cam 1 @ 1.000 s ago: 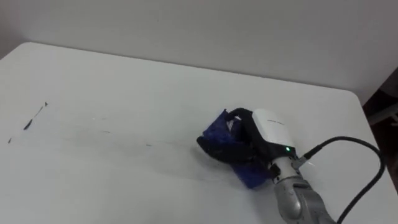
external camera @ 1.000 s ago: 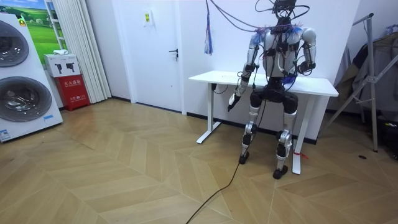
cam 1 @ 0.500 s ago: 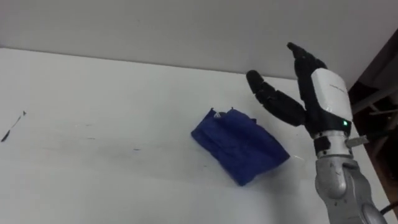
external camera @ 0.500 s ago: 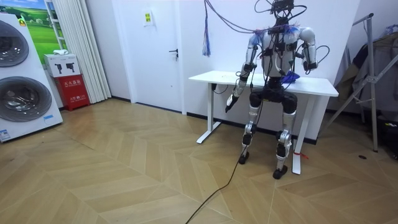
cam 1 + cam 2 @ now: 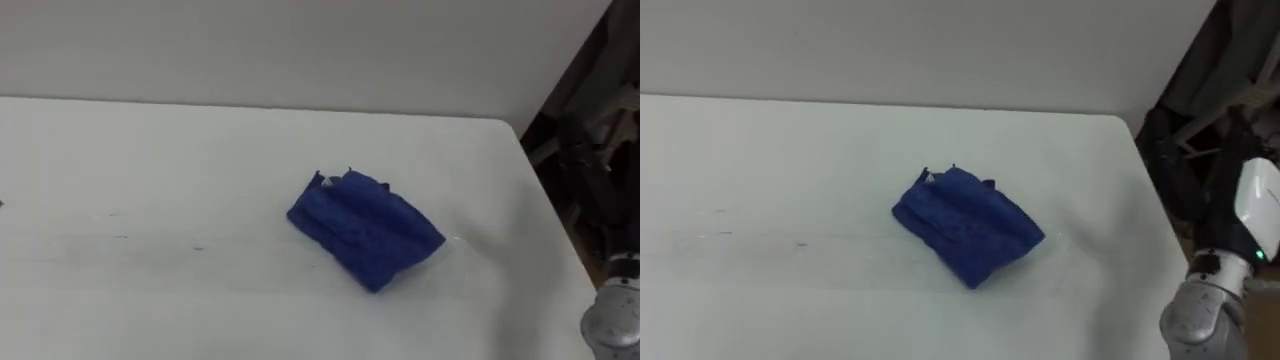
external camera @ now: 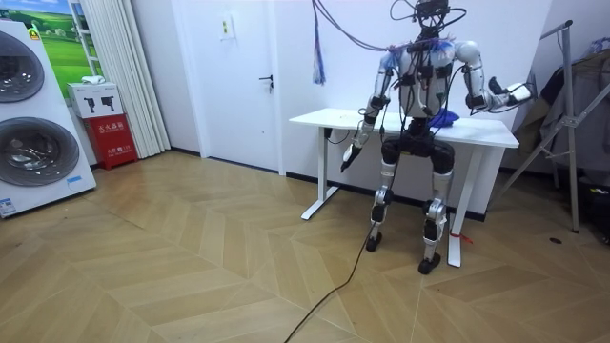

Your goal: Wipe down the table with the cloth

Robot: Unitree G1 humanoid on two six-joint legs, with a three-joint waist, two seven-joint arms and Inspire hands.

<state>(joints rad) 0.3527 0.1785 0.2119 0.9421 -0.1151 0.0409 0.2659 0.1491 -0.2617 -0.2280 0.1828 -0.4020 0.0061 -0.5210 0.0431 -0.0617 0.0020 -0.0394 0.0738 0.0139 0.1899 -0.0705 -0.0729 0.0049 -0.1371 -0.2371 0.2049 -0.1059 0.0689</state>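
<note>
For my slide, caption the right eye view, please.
Blue cloth lies crumpled on white table; right hand beyond the edge.

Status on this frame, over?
Blue cloth lies crumpled on table, untouched. Right hand out past table's right edge. Left hand hangs at side. Nothing obstructing.

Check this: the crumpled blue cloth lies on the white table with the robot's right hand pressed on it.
Not right: the right hand is off the crumpled blue cloth, beyond the edge of the white table, as the right eye view shows.
</note>
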